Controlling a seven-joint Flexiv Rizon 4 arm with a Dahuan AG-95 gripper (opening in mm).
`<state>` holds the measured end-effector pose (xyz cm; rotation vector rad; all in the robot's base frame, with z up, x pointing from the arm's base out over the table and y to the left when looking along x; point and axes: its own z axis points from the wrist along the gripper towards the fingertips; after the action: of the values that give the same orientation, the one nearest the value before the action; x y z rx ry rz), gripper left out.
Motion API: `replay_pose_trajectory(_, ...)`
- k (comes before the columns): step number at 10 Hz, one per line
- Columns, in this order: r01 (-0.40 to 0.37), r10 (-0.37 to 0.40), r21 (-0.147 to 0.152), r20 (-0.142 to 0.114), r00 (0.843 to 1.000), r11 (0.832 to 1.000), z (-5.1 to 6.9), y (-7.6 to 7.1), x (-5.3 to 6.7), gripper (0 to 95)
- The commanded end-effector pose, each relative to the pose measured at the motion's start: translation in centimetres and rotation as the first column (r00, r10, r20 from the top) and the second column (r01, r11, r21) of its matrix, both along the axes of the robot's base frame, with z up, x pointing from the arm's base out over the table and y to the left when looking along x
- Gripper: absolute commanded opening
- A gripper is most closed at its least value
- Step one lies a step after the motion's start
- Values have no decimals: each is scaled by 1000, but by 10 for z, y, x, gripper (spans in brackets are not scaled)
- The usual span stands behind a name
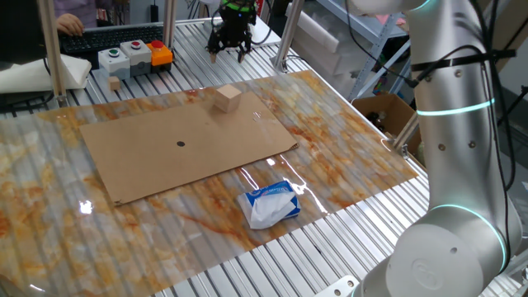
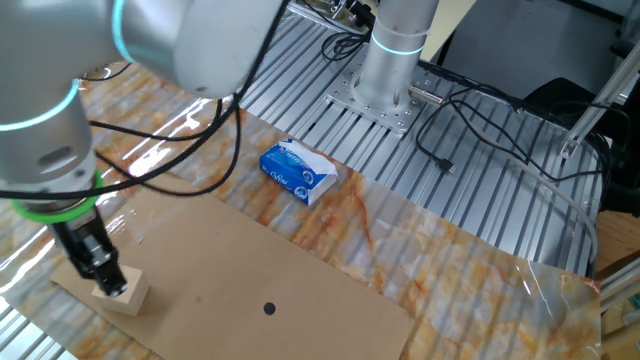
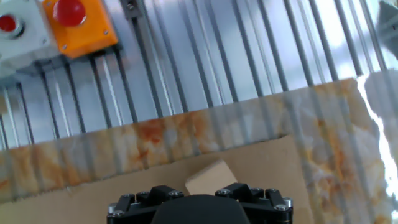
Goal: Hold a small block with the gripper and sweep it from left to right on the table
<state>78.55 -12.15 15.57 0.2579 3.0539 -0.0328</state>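
Observation:
The small block [image 1: 227, 98] is a pale tan wooden cube standing on the far edge of the brown cardboard sheet [image 1: 181, 148] on the table [image 1: 351, 157]. My gripper [image 1: 228, 53] hangs above and behind the block, its black fingers spread and empty. In the other fixed view the gripper [image 2: 108, 285] overlaps the top of the block [image 2: 128, 297]. In the hand view the block [image 3: 210, 177] sits just ahead of the black hand body [image 3: 199, 210]; the fingertips are out of the picture.
A white-and-blue soft packet [image 1: 271, 205] lies near the front of the marbled sheet. A button box [image 1: 136, 56] with red buttons stands at the back left. An open cardboard box [image 1: 384, 111] is off the right edge. Cables [image 2: 480, 160] trail by the arm's base [image 2: 385, 95].

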Motion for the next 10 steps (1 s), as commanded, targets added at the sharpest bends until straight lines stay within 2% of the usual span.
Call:
replay_pose_trajectory(1,-110,109,-17,-14,994,994,-9,2,5,760)
replay_pose_trajectory(8,-149,149,-18,-18,989,989,-36,2,5,760)
replay_pose_trajectory(10,-156,155,-20,-19,988,988,-39,0,5,760)
